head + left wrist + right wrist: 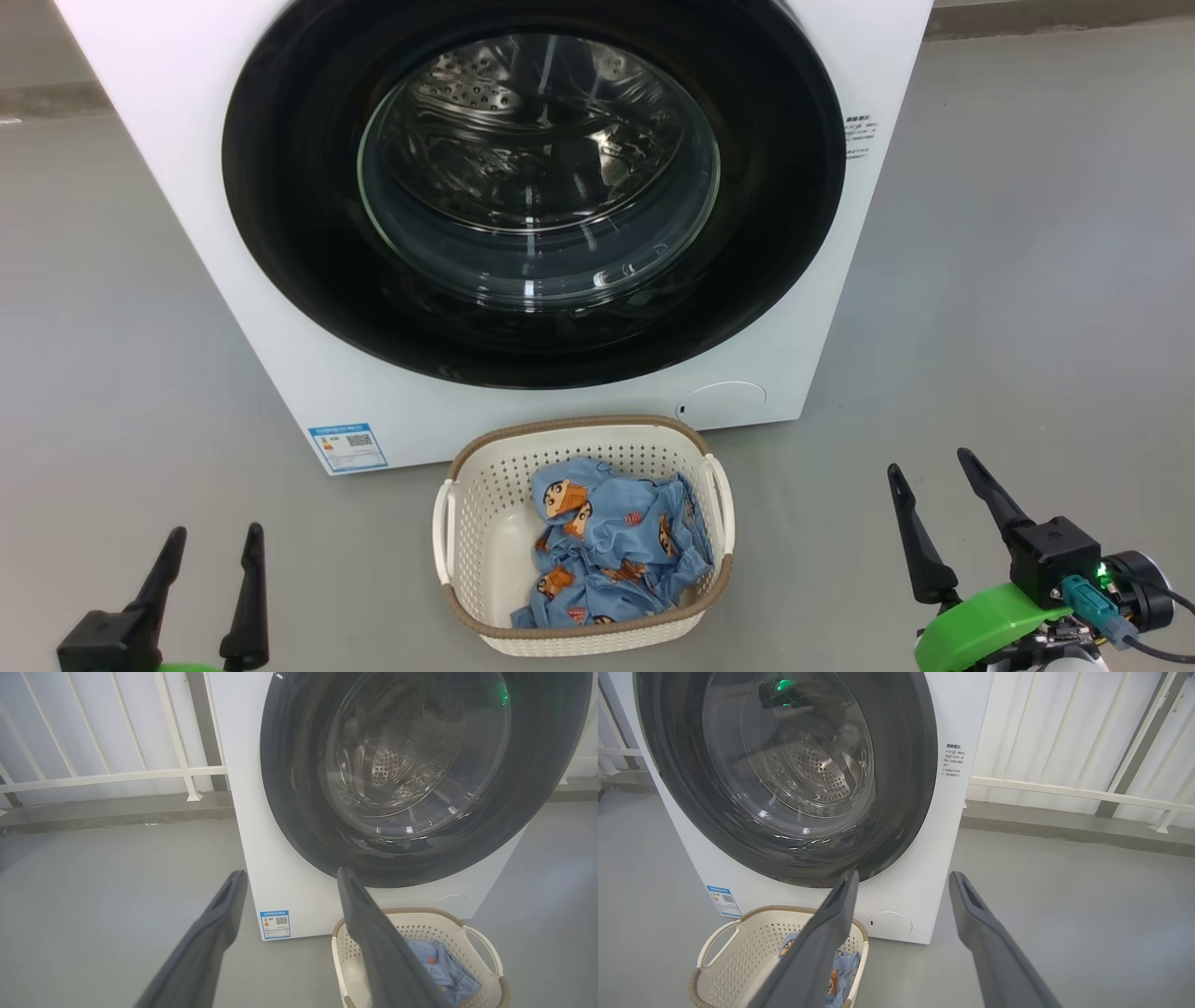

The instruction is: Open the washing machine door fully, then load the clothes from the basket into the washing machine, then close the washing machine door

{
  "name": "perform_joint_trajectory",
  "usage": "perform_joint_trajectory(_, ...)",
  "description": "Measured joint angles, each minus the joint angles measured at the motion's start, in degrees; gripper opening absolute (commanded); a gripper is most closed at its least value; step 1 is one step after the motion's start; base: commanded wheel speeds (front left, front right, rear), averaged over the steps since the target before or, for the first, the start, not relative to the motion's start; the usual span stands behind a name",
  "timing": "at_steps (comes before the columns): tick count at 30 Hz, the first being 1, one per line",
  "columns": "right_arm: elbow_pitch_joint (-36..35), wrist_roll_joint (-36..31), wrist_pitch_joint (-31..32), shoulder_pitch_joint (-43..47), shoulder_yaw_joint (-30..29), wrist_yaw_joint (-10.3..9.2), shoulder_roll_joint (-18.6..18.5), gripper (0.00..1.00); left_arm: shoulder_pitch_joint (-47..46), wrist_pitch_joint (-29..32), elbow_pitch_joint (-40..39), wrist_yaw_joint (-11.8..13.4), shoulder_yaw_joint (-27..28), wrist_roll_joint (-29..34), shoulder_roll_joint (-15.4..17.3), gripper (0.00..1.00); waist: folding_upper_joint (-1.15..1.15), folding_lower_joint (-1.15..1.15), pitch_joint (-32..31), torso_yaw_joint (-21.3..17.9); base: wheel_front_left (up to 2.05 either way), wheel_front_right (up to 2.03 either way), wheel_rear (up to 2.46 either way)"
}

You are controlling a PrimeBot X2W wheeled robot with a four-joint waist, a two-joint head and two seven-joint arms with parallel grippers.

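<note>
Bright, even light; soft floor (1027,280) shadows. The door (537,177) glares with white streaks and a green glint (784,685). Wrist views bend at the edges.

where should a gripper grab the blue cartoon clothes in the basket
Pinch a raised fold near the middle of the crumpled light blue cartoon-print clothes, coming down from above: the cream perforated plastic basket walls them in on every side, leaving only the top open.

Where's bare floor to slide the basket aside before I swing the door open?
Bare grey floor lies left of the basket, between the washing machine and the left gripper. Another patch lies right, up to the right gripper. Crowded: the basket sits close under the closed door.
</note>
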Motion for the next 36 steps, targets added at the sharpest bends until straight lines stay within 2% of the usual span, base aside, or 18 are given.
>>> perform_joint_trajectory(25, 1.4, -0.56, 0.0, 0.0, -0.51, 0.0, 0.42, 1.0, 0.0, -0.16, 0.16, 0.0, 0.24, -0.45, 0.0, 1.0, 0.0, -0.01, 0.22, -0.18, 0.0, 0.0, -0.01)
perform_joint_trajectory(36, 1.51, -0.57, 0.0, -0.01, -0.49, 0.0, 0.77, 1.0, -0.01, -0.18, 0.22, 0.0, 0.15, -1.11, 0.56, 1.0, 0.0, 0.0, 0.35, -0.48, 0.5, 0.5, -1.0)
